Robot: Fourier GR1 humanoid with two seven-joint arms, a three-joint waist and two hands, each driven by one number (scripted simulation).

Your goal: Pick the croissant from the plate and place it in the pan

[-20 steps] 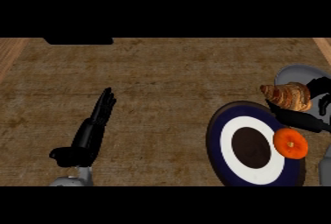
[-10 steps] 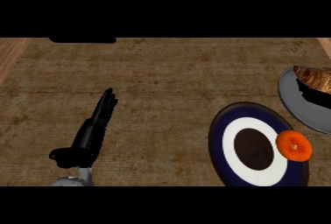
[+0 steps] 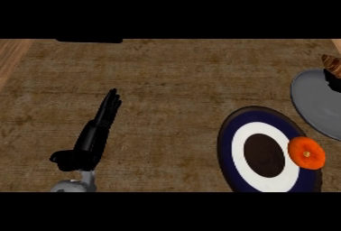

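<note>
1. The croissant runs off the right edge; only its left end shows.
2. The grey pan is cut by the same edge.
3. Something black beside the croissant is too small to identify.
4. The dark object at the counter's far edge is cut off.

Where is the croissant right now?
In the head view the croissant is cut off by the right edge, at the top of the grey pan, up and right of the blue and white plate.
</note>
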